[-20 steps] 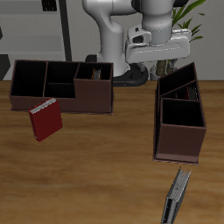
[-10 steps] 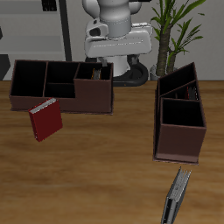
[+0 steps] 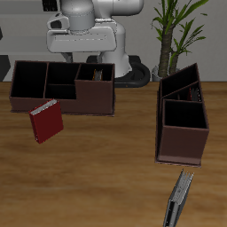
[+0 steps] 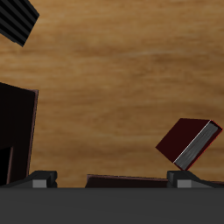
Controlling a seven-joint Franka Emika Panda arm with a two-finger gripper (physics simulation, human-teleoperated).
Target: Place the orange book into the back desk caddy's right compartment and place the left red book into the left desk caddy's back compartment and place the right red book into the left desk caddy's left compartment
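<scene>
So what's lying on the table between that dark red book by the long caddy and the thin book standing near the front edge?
Nothing: in the exterior view only bare wooden table runs from the red book to the thin upright book.

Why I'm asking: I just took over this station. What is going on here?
The arm's tool hangs open and empty above the back desk caddy, holding nothing. The red book lies on the table just in front of that caddy. A second book stands near the table's front edge, in front of the right desk caddy; its colour is hard to tell. Neither book is in a compartment yet.
</scene>
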